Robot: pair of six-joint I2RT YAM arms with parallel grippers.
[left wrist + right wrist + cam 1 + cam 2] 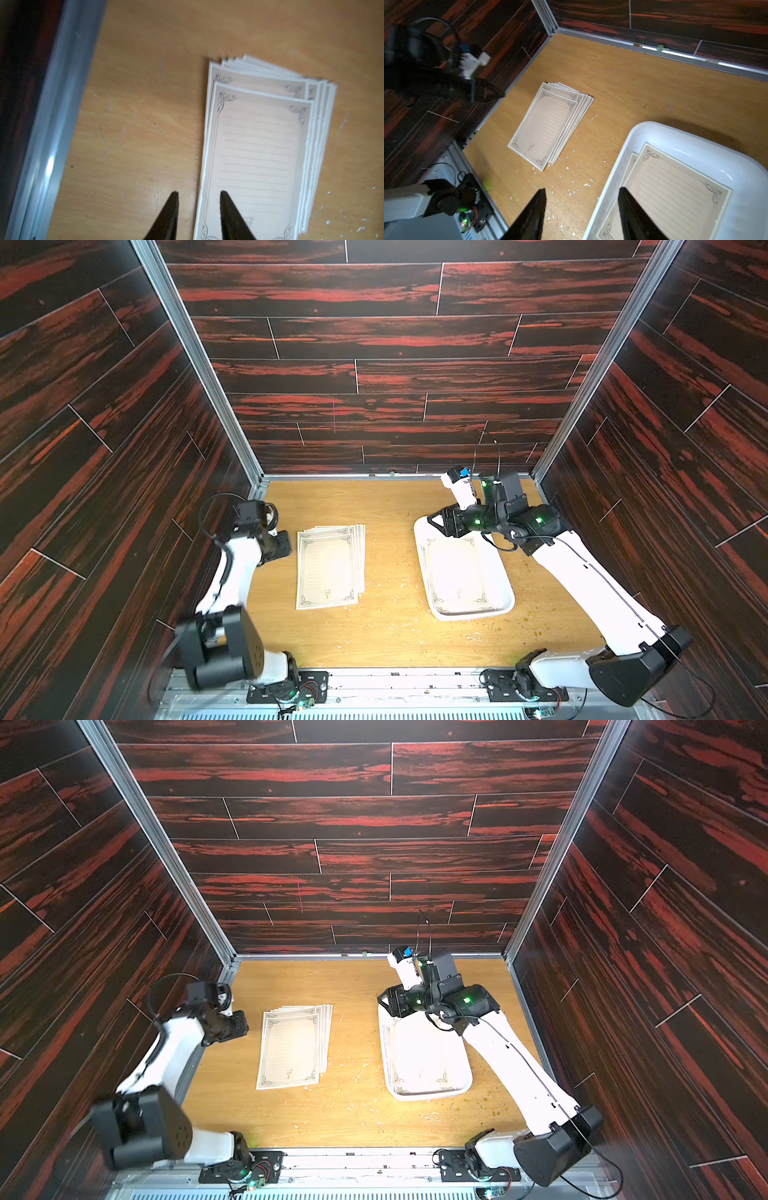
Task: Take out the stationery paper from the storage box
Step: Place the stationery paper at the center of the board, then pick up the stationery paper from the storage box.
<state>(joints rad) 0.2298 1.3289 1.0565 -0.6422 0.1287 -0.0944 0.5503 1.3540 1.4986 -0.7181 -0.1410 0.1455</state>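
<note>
Both claws gape empty: the left gripper at the edge of the stationery paper stacked on the table, the right gripper over the storage box rim

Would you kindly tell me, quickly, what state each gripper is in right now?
Left gripper: open, holding nothing.
Right gripper: open, holding nothing.
</note>
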